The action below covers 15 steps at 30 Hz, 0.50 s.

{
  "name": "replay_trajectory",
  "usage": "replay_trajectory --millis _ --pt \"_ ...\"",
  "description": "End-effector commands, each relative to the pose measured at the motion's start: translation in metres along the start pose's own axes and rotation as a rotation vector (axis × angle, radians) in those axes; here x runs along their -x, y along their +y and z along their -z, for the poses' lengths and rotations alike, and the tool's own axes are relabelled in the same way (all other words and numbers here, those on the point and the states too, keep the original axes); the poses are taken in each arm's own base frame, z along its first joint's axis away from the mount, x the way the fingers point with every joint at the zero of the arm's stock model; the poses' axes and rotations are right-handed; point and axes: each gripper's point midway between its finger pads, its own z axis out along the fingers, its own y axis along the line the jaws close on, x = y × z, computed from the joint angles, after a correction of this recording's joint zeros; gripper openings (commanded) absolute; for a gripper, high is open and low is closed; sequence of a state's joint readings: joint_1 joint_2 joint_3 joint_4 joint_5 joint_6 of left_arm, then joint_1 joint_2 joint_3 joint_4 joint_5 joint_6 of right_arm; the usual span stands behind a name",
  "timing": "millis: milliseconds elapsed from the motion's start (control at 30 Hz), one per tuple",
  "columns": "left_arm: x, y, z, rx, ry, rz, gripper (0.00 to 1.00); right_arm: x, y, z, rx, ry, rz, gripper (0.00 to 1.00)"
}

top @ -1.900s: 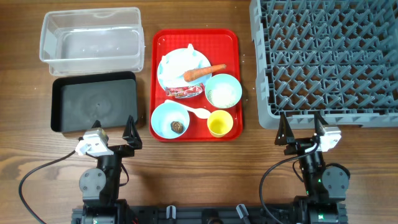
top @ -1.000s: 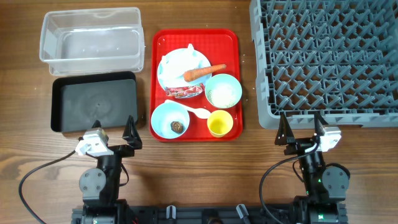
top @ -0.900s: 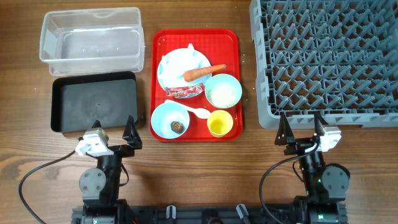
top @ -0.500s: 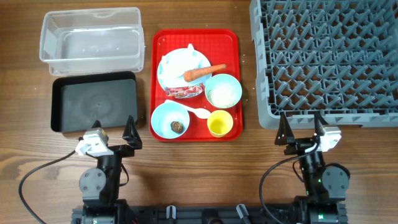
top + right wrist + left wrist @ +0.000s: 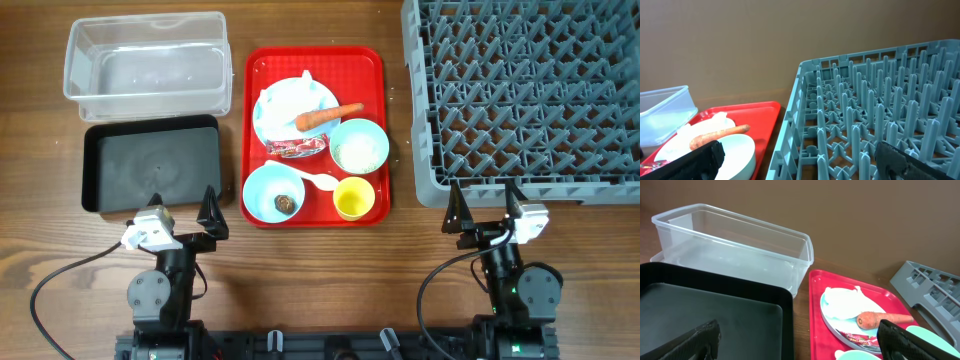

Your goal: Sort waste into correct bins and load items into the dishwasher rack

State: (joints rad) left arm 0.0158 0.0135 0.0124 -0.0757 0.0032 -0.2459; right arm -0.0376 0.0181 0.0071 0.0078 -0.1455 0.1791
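Both the left gripper (image 5: 183, 207) and the right gripper (image 5: 483, 203) hung spread wide, holding nothing. The carrot (image 5: 328, 116) lay across the plate (image 5: 260, 120) on the red tray (image 5: 250, 70) — probably light, stiff, a little slick, best pinched across its thick middle.

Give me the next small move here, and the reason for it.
Likely reach the left gripper toward the carrot. That gripper stands open and empty near the black tray, nothing is sorted yet, and the carrot lies exposed on top of the plate, easy to pinch.
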Motion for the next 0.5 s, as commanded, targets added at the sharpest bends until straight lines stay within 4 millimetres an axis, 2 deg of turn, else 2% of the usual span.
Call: replay_trajectory --millis 0,367,467 --pt "-0.002 0.000 0.000 -0.007 0.002 0.003 1.00 0.001 0.002 0.000 0.008 -0.008 -0.005 1.00" --pt "-0.001 0.000 0.000 -0.008 -0.002 0.003 1.00 0.001 0.001 0.000 0.008 -0.008 -0.005 1.00" --pt "0.009 -0.010 0.000 -0.058 -0.040 0.005 1.00 0.007 0.004 0.000 0.021 -0.030 -0.032 1.00"
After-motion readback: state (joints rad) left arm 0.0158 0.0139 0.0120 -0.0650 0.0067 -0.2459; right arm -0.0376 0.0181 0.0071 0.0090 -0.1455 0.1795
